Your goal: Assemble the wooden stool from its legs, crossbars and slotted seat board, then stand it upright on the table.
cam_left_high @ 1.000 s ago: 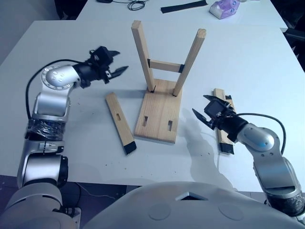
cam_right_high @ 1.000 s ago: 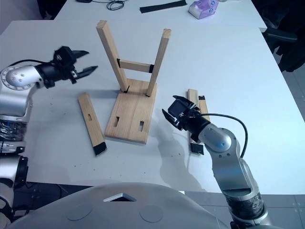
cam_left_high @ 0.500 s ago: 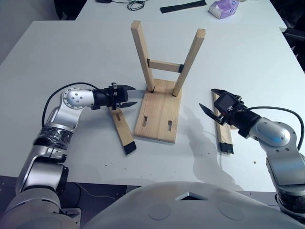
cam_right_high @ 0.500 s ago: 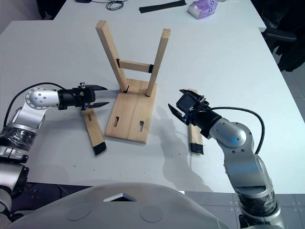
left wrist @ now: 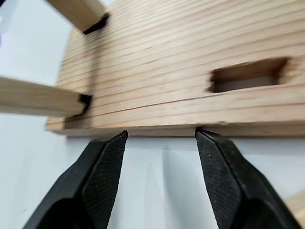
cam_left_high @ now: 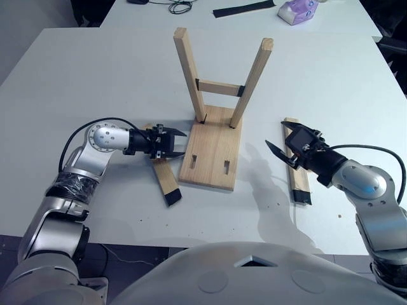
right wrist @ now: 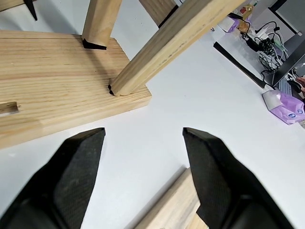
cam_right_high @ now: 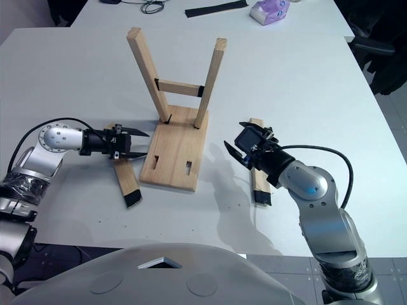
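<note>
Left gripper (cam_left_high: 180,145) wide open, empty, fingertips (left wrist: 107,162) at seat board (cam_left_high: 213,152) edge; right gripper (cam_left_high: 278,136) open, empty, near loose leg (cam_left_high: 300,184)

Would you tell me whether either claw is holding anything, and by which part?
Nothing is held: the left claw stands open at the seat board's edge, the right claw open above the table.

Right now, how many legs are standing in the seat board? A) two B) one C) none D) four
A: two legs stand upright at the far end of the seat board, joined by a crossbar; its two near slots are empty.
</note>
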{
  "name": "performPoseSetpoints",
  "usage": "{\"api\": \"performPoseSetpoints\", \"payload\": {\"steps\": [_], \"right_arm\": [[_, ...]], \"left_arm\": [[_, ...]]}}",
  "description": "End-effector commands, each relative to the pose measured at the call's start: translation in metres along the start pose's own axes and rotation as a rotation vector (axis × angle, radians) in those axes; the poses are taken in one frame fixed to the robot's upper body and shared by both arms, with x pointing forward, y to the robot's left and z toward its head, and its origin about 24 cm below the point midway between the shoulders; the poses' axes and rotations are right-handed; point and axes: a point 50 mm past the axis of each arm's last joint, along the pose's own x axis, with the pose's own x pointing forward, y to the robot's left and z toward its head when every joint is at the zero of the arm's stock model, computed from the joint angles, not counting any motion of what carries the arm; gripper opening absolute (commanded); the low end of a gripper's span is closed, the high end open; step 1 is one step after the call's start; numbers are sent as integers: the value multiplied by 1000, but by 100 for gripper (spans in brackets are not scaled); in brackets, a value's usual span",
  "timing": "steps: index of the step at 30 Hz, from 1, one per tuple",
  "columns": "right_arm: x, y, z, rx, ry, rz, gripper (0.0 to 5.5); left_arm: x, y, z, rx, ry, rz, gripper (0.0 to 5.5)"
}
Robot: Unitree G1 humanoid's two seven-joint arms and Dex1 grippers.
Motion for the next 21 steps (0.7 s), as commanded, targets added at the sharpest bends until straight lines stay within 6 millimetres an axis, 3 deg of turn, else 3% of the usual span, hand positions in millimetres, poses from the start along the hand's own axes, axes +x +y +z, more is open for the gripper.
{"api": "performPoseSetpoints", "payload": {"steps": [1,14,21], "right_arm": [[-5,-7,2,-6,7,-26,303],[-16,-25,-4,55,59,-17,303],[-41,-47,-22,117,176,-38,303]], "left_arm": [[2,-11,6,-12,-29,-61,266],[12,-17,23,-96,-106,2,266],[-10,-18,22,-192,-78,123,266]]}}
